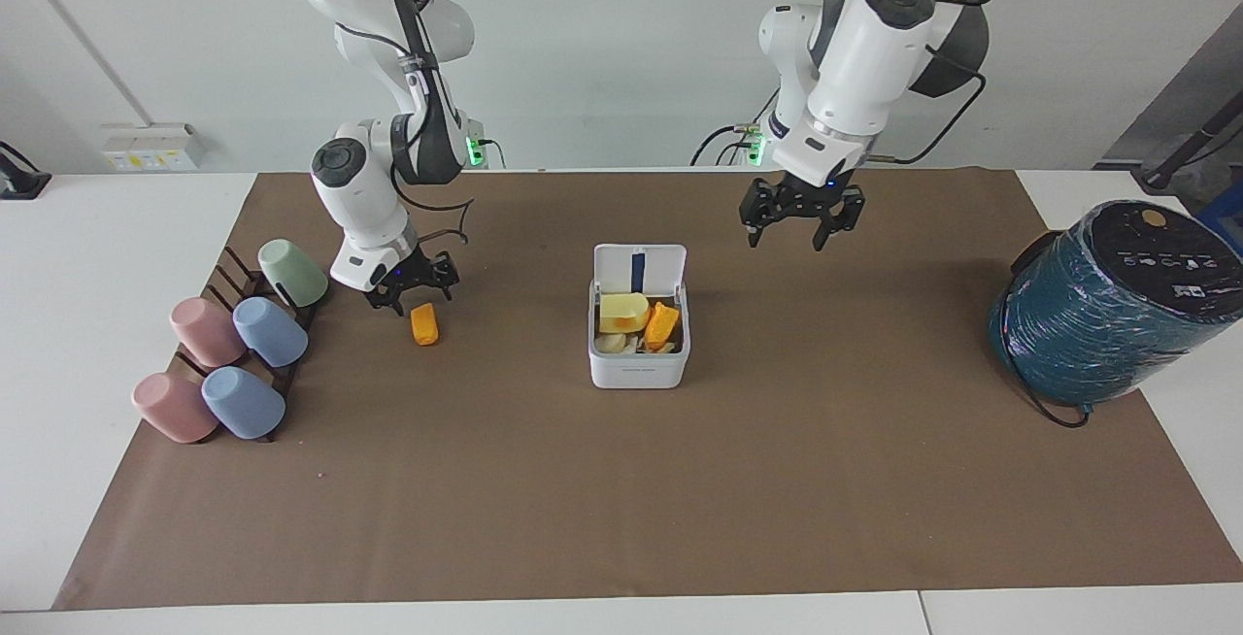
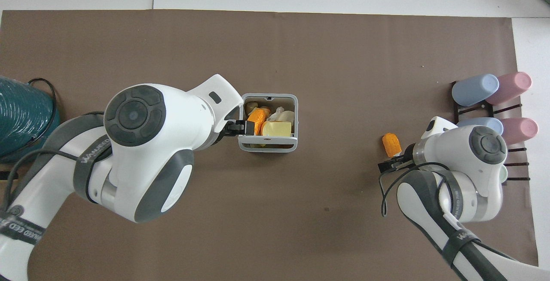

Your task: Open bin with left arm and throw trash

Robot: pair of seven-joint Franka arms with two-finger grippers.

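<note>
The bin (image 1: 639, 339) is seen mid-table with its lid (image 1: 639, 268) tipped up on the side nearer the robots, so the mouth is left free for drops. A pale yellow lump (image 1: 622, 311) and an orange lump (image 1: 662, 323) lie inside. The left gripper (image 1: 799, 224) hangs empty, jaws wide, above bare mat toward the left arm's end — clear of the bin. The right gripper (image 1: 410, 293) is held low, jaws apart, just beside the last orange lump (image 1: 423, 323), probably for a pickup. The cups (image 1: 233, 353) on their rack lie close by; the teal cylinder (image 1: 1107, 305) stands well apart.
</note>
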